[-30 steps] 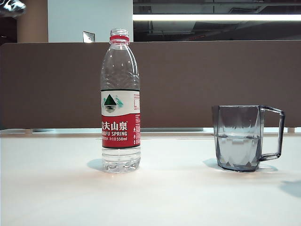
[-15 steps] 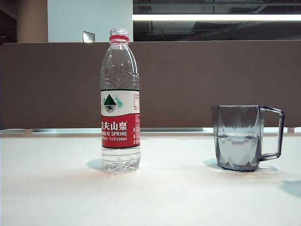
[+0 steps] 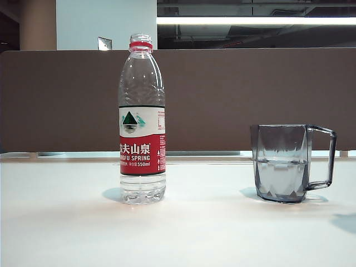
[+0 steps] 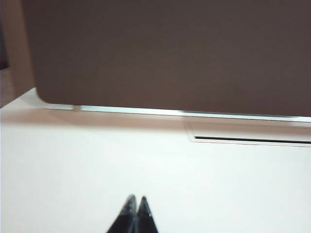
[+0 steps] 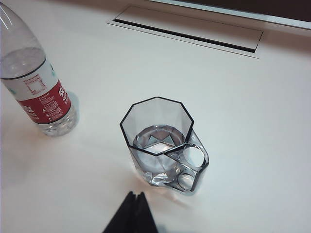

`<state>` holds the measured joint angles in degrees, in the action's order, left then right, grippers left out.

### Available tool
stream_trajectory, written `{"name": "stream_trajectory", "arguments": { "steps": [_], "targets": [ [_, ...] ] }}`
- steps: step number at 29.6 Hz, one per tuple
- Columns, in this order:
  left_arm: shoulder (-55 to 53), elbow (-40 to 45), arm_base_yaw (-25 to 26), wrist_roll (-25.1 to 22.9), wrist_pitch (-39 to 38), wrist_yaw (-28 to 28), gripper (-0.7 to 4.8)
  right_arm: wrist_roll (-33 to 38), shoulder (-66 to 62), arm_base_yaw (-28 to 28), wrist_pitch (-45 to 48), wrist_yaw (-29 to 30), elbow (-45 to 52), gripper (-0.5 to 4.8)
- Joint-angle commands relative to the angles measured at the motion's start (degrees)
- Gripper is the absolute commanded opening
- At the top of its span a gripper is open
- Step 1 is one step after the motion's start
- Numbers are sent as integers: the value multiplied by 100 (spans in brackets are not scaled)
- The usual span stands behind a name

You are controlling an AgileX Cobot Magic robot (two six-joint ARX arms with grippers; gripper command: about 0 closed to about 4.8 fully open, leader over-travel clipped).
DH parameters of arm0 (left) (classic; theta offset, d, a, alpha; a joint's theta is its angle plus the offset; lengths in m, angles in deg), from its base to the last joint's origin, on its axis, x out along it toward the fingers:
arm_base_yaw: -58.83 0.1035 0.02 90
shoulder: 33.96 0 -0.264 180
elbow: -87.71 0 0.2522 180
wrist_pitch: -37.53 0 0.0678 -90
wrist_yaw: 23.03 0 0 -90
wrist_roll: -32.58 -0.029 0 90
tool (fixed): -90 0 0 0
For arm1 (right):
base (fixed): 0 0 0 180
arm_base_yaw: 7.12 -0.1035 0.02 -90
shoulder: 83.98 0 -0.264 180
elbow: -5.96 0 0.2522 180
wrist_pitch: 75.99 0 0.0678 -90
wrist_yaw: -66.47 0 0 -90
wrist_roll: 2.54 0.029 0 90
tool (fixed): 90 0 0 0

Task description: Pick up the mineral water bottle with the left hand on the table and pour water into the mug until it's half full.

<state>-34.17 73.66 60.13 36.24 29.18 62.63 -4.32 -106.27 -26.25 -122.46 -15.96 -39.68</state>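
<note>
Brown partition board [image 3: 222, 100] runs behind the white bench [image 3: 183, 233], with a bright ceiling light strip above it. On the bench the mineral water bottle [image 3: 142, 119] stands upright, uncapped and nearly empty, a little water showing at its base. Well to the right of the bottle sits the mug [image 3: 283, 162], about half full, its handle turned away from the bottle. Neither arm appears in the exterior view. The left claw [image 4: 136, 204] shows only as two dark fingertips pressed together, empty, over bare bench, the picture blurred. The right claw [image 5: 135, 198] is likewise closed and empty, cut off by the frame edge, just beside the mug's handle. The bottle's top is cropped in that right wrist view.
</note>
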Motion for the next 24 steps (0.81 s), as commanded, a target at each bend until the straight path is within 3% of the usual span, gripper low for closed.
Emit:
{"name": "stream_trajectory", "arguments": {
  "steps": [1,24],
  "targets": [
    [-2,-31,-66,-22,-44,59,-5,-15,28,0,81,4,-44,-1],
    [-2,-31,-66,-20,-127,26,-4,-17,31,-2,85,4,-44,-1]
  ]
}}
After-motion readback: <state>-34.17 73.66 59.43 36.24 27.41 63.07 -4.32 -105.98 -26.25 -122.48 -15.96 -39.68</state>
